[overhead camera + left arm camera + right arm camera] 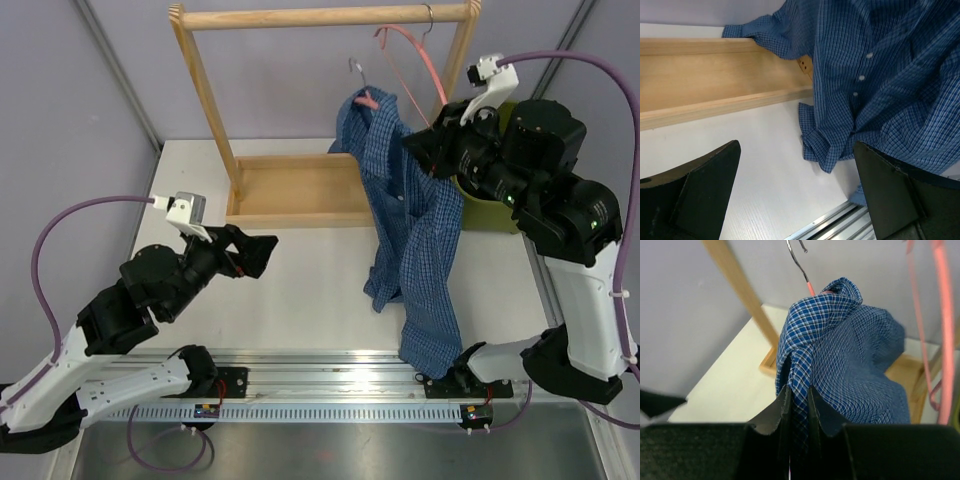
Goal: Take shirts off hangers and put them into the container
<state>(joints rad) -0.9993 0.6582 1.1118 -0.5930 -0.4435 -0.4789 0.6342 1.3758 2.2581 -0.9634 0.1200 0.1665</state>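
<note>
Table (300, 290): white, carries wooden rack (205, 110) at far side.
Blue shirt (415, 230): hangs by collar near rack's right post, tail draped down across table to near edge.
Right arm (560, 200): elbow raised, wrist reaching left at collar height.
Left arm (130, 300): held well above table, aimed toward shirt, apart from it.
Bin (480, 212): olive-green, behind right arm, mostly hidden.
Hanger (367, 100): pink, inside collar, hook below top bar (320, 16).
Second hanger (430, 60): bare, hooked on top bar.
Right pincer (799, 402): pinching shirt fabric.
Left pincer (796, 150): spread wide.

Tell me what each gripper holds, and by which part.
The right gripper pinches the blue shirt by a fold of cloth near its top. The left gripper is open and holds nothing.
</note>
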